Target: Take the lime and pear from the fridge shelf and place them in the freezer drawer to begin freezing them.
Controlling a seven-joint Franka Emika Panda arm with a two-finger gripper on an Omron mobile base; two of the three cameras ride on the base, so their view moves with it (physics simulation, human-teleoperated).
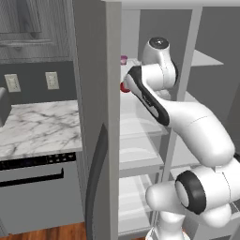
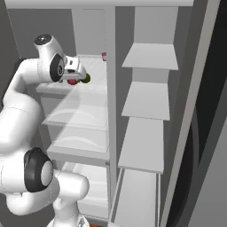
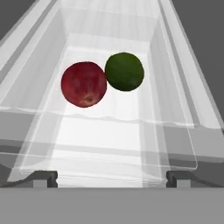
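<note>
At bottom of the hand view, the gripper (image 3: 112, 178) shows two finger tips spread wide apart at lower left and lower right, nothing between them — open, empty. Beyond them, mid-frame, the pear (image 3: 84, 84) and the lime (image 3: 124, 71) sit on the fridge shelf (image 3: 113, 144), pear left of centre, lime just right and slightly further back, looking touching or nearly so.

Risks, my read:
- Fruits sit so close that a finger coming down between them likely shoves one; both are round and would roll on the smooth shelf.
- Closing off-centre on the pear could squirt it sideways into the lime.
- Shelf front lip lies between tips and fruit; a low approach could clip it.

Hard to make out:
- In the right base view, upper left, the gripper (image 2: 76, 71) covers part of the pear (image 2: 72, 81).
- Left base view: the fridge door edge (image 1: 112, 117) hides the hand; only a sliver of pear (image 1: 124, 87) is visible.
- Small pink cup (image 2: 104, 56) behind, detail unclear.
- Can't pick out the freezer drawer with confidence.
</note>
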